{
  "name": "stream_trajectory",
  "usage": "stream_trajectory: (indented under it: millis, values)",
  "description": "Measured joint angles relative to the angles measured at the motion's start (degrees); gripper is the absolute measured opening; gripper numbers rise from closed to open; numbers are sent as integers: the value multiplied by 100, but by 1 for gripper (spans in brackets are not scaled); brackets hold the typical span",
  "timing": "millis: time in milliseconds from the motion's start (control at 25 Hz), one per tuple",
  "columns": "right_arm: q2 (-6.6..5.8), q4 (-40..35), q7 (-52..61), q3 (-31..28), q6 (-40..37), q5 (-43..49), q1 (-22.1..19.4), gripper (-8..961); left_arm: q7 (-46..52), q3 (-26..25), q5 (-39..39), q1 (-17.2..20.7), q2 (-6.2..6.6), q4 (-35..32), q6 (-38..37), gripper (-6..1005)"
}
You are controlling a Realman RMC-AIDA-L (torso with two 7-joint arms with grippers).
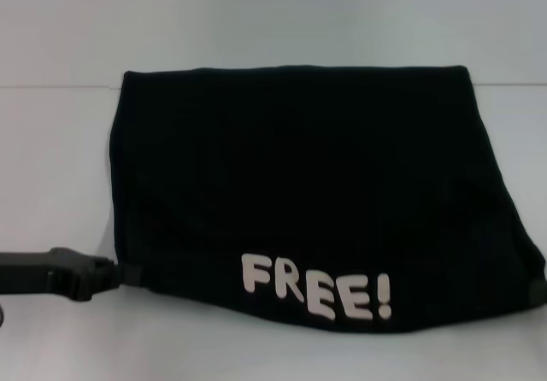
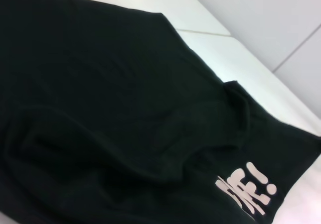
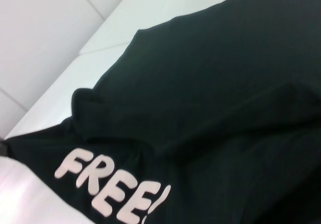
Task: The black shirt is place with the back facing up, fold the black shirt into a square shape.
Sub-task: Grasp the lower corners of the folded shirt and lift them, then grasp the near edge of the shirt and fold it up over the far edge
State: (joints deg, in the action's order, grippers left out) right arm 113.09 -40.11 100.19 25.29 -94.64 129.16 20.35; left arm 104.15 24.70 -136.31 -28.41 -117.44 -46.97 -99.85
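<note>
The black shirt (image 1: 299,184) lies on the white table, folded into a wide block. White "FREE!" lettering (image 1: 318,291) shows on its near flap. My left gripper (image 1: 128,273) reaches in from the left and pinches the shirt's near left corner. Only a small dark part of my right gripper (image 1: 537,289) shows, at the shirt's near right corner by the picture's edge. The shirt (image 2: 125,113) fills the left wrist view, with the lettering (image 2: 248,194) at one corner. The right wrist view shows the shirt (image 3: 225,98) and the lettering (image 3: 113,186) on the creased flap.
The white table (image 1: 60,159) runs around the shirt on all sides. A seam line in the table (image 1: 51,86) crosses behind the shirt's far edge. A pale wall or panel stands beyond the table (image 3: 35,28).
</note>
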Motion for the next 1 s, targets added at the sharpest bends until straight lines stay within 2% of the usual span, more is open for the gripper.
stream_trajectory:
  millis: [280,520,720,840,1000]
  values:
    - [-94,-2,-323,-167,-640,12,-381,30,-68,-163,-37,217,-2,-164,-815,4]
    - [-167,-7,-351,-289,-948,27,-545,31,-68,-270,-45,369,-39,-177,-1100,4]
    - [-190,-80,-353,-531,-1164,30,-544,31,-50,-361,-41,341,-30,-171,-1202,3]
    - [-211,-84,-319,-693,-1161,12,-383,31,-17,-451,0,135,54,-114,-1143,3]
    - [-306,-33,-257,-987,-1082,8,48,31,61,-538,18,-287,233,4,-877,4]
